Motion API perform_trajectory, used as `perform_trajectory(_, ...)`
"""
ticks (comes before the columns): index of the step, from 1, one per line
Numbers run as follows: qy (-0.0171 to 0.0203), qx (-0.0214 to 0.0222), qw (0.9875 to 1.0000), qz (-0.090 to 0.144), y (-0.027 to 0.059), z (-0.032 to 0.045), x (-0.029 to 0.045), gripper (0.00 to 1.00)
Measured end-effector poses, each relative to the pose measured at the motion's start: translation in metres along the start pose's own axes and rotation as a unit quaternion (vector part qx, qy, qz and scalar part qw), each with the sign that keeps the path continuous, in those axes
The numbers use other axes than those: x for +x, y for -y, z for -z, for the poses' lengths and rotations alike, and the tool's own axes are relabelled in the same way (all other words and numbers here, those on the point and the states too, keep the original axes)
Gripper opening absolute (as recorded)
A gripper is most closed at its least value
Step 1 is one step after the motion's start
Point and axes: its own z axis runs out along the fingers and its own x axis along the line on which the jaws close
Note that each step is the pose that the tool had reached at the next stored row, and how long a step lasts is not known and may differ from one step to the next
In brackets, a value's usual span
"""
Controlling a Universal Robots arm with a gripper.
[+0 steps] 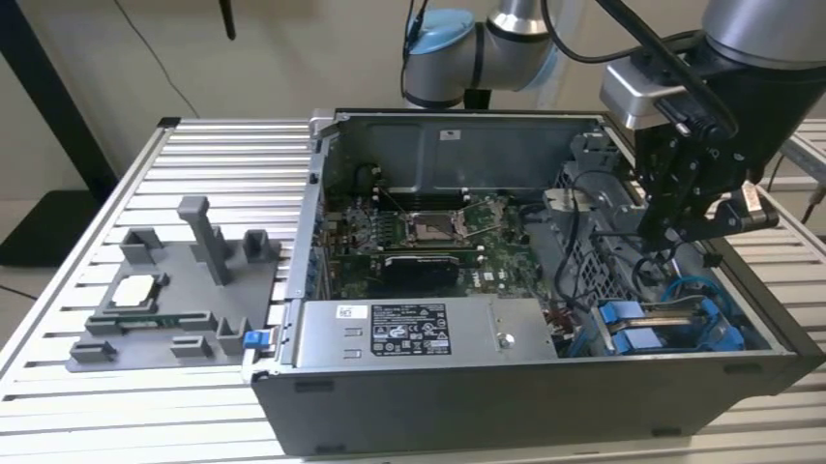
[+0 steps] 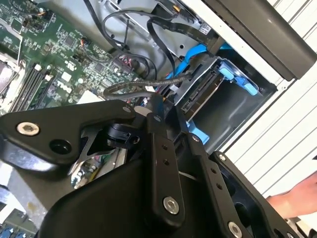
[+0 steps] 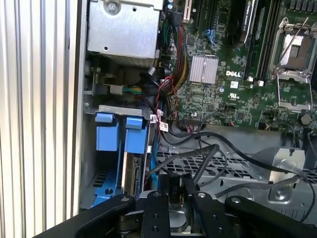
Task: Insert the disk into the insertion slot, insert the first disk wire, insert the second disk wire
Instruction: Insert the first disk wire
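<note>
The gripper (image 3: 179,192) is closed on a wire connector (image 3: 176,186). The disk (image 3: 132,171) is seated in the insertion slot (image 3: 124,109) just ahead, at the case (image 1: 516,391) corner.

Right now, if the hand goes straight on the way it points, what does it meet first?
Most likely the loose black cables draped just ahead of the hand, then the perforated metal cage under them. Depth is unclear.

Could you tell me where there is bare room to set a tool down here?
The table is bare in front of the fixture and behind it. Inside the case, the corner by the claw is crowded with cables and blue carriers.
</note>
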Motion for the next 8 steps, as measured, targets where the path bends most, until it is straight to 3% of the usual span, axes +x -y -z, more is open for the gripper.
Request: perform_trajectory(8,-0.0002,0.0044,1.0000,0.000,-0.0003,-0.0010,0.0001,1.00)
